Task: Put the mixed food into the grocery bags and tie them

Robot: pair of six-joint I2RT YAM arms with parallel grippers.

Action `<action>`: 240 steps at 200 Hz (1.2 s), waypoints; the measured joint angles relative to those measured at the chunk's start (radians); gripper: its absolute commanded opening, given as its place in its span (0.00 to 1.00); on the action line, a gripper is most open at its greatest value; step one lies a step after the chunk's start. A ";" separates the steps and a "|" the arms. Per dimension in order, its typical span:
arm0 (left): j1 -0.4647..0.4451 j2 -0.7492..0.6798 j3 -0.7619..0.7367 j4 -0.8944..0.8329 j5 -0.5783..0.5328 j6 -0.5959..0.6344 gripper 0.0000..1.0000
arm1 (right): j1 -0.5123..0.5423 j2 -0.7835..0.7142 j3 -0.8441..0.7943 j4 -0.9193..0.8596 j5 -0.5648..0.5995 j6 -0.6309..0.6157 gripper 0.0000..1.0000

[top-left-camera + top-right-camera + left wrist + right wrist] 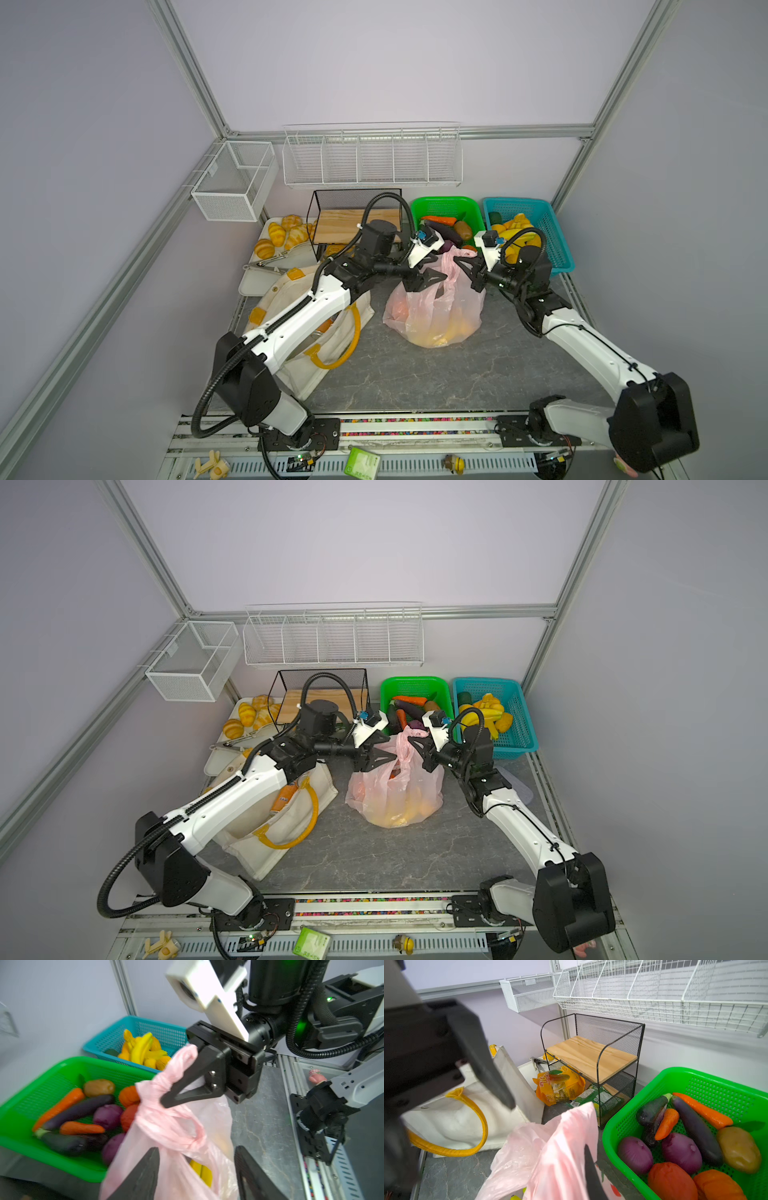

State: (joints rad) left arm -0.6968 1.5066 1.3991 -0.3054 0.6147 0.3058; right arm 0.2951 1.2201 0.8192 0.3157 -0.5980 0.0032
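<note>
The pink plastic bag [436,307] [395,796] stands mid-table with orange and yellow toy fruits [444,332] showing through it. Its handles are gathered at the top [166,1093]. My right gripper [459,262] [166,1101] [586,1151] is shut on a pink handle above the bag. My left gripper [434,279] [197,1148] is open, its jaws standing either side of the bag's upper part without pinching it. The cream canvas tote [316,365] [467,1122] lies under my left arm, with an orange soda can [284,796] inside.
Behind the bag are a green basket [446,203] of vegetables and a blue basket [540,208] of yellow fruit. A black wire shelf [353,220] with snack packs [558,1086] below it and a tray of croissants [286,235] stand at the back left.
</note>
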 measured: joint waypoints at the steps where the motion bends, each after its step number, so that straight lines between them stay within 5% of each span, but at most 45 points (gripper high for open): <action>1: 0.002 -0.002 0.000 0.000 0.000 -0.001 0.64 | 0.000 -0.002 -0.001 0.001 -0.002 -0.001 0.07; 42: 0.012 0.034 0.021 -0.042 -0.062 0.048 0.70 | 0.000 -0.025 -0.013 0.016 -0.027 0.002 0.06; 88: -0.082 0.060 -0.031 -0.033 -0.278 0.122 0.79 | 0.000 -0.019 -0.002 -0.006 0.003 0.089 0.07; 156: -0.156 0.132 -0.044 0.064 -0.515 0.172 0.78 | 0.000 -0.011 0.008 -0.027 0.029 0.144 0.07; 187: -0.175 0.153 -0.047 0.114 -0.591 0.197 0.62 | 0.000 -0.008 0.008 -0.032 0.029 0.142 0.07; 240: -0.181 0.159 -0.098 0.214 -0.649 0.196 0.17 | -0.001 -0.006 0.043 -0.112 0.024 0.042 0.07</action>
State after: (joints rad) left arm -0.8780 1.6653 1.3014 -0.0914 -0.0341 0.5022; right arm 0.2939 1.2144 0.8623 0.2039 -0.5739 0.0452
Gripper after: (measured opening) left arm 0.238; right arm 0.069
